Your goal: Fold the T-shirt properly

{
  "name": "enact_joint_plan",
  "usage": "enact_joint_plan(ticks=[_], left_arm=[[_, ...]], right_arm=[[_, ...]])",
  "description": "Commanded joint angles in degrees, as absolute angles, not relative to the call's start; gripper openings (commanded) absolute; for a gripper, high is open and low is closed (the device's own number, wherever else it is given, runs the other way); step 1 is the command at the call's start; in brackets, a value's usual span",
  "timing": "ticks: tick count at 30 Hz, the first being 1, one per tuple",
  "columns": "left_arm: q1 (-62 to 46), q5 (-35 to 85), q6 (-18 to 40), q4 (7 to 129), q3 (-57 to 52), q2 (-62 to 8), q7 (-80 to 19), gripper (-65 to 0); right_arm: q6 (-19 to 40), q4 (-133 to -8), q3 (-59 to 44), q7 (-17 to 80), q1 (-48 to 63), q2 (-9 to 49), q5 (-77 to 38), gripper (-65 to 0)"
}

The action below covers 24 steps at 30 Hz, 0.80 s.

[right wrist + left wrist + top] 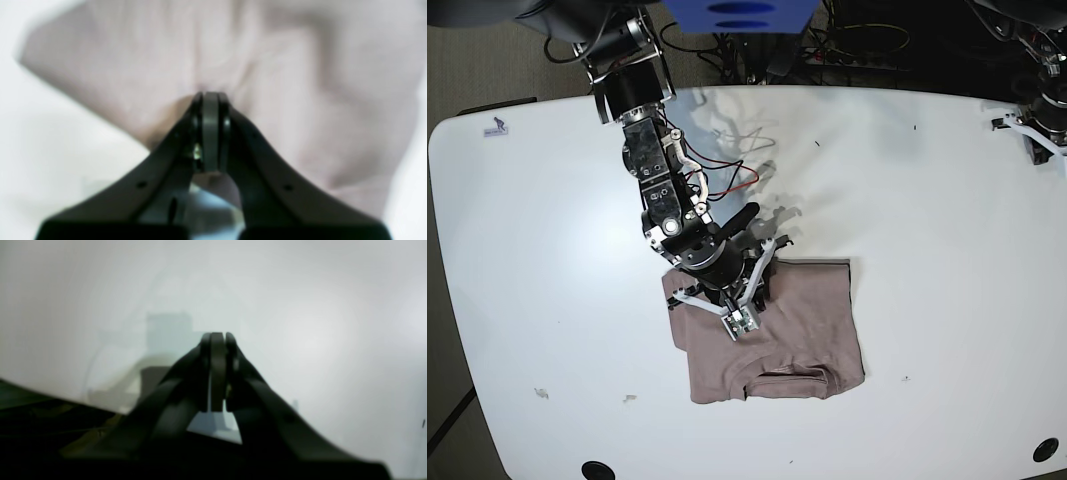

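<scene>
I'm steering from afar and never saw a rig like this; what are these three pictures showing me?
You have a two-armed robot at a white table. The base view looks down over everything: the right arm reaches in on that picture's left, the left arm sits at its far right edge. The other two come from cameras on the wrists. The right hand is shut, over a taupe T-shirt lying partly folded; whether it pinches any cloth I can't tell. The left hand is shut too, with no cloth in it, above bare tabletop.
</scene>
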<state>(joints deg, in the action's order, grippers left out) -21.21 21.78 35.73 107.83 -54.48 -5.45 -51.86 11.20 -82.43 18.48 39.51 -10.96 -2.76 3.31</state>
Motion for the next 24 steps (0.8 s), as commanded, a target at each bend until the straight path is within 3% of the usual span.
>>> enact_joint_plan(ticks=[1, 11, 20, 24], left_arm=[[-19.12, 21.67, 35.56, 109.58, -56.57, -6.37, -51.12, -65.0], [-17.63, 22.02, 35.56, 112.57, -62.46, -8.57, -51.21, -65.0], [-18.07, 21.41, 35.47, 112.40, -72.75, -8.84, -51.21, -65.0], [-19.03, 21.32, 35.47, 112.31, -77.41, -8.66, -51.21, -65.0]], right_arm=[[11.21, -86.90, 18.42, 40.40, -12.44, -3.30, 3.12, -65.0], [11.03, -99.12, 17.89, 49.10, -12.79, -3.12, 3.30, -65.0], [0.57, -106.95, 6.20, 53.32, -12.44, 1.45, 12.97, -65.0], [-0.13, -109.32, 0.57, 53.41, -12.35, 4.00, 17.80, -65.0]])
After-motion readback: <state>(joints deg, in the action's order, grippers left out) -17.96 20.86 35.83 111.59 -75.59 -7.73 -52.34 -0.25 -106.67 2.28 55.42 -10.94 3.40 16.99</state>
